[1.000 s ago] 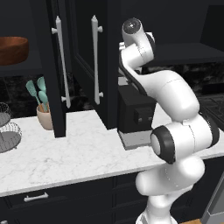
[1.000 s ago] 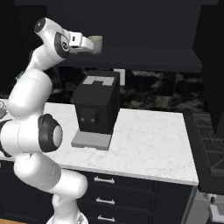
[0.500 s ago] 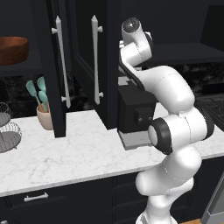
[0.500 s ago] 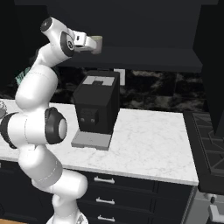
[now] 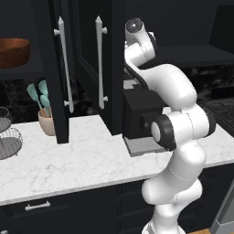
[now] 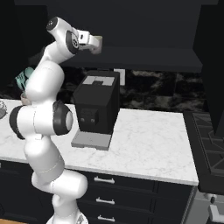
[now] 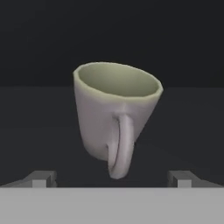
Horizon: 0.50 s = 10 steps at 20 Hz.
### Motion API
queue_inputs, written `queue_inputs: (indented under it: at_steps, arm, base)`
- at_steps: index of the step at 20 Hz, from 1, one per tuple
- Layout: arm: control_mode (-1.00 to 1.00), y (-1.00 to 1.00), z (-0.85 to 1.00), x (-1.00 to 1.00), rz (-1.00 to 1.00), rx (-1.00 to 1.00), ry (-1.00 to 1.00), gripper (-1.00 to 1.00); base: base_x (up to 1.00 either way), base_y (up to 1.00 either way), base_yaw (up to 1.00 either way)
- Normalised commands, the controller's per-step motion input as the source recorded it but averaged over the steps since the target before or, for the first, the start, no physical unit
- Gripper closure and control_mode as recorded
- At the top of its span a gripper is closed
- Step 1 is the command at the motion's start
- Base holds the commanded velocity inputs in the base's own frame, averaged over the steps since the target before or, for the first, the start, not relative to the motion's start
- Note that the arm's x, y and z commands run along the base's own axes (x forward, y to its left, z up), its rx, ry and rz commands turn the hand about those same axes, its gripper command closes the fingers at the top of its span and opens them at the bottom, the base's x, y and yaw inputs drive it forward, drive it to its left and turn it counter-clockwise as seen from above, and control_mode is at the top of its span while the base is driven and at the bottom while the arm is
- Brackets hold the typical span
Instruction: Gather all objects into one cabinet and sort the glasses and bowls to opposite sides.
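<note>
Since half a second ago: arm's middle links swung up and away from the base cameras, hand kept high and moved toward the mug; counter items unchanged.

Mug (image 7: pixel 116 116): plain pale grey-beige, one handle. Seen in the hand view centred between the two finger tips and ahead of them, rim up and tilted, handle facing the camera. No contact with either tip visible. Whether it rests on the dark surface behind it cannot be told.

Gripper (image 6: pixel 97 43): jaws spread to their widest, one finger tip (image 7: pixel 40 178) on each side of the mug and well apart from it; nothing held. In the right base view the hand points sideways, high at the dark upper cabinets.

Cabinet (image 5: pixel 98 68): black, doors swung open with long white bar handles, off to the side of the hand in the left base view.

Wooden bowl (image 5: pixel 13 51): reddish-brown, on a dark shelf beyond the doors, well apart from the jaws.

Coffee machine (image 6: pixel 95 105): black, on the white marble counter (image 6: pixel 148 140), below the jaws.

Utensil pot (image 5: pixel 46 122): beige, holding teal utensils, on the counter beside a door edge.

Wire basket (image 5: pixel 7 137): at the far counter end.
</note>
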Motion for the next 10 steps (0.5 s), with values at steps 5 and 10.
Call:
queue_inputs:
  at_steps: [5, 10]
  arm:
    - [-1.00, 0.00, 0.00, 0.17, 0.00, 0.00, -0.02, -1.00]
    - [-1.00, 0.00, 0.00, 0.09, 0.00, 0.00, -0.04, -1.00]
  base:
    - [0.00, 0.00, 0.00]
    - [0.00, 0.00, 0.00]
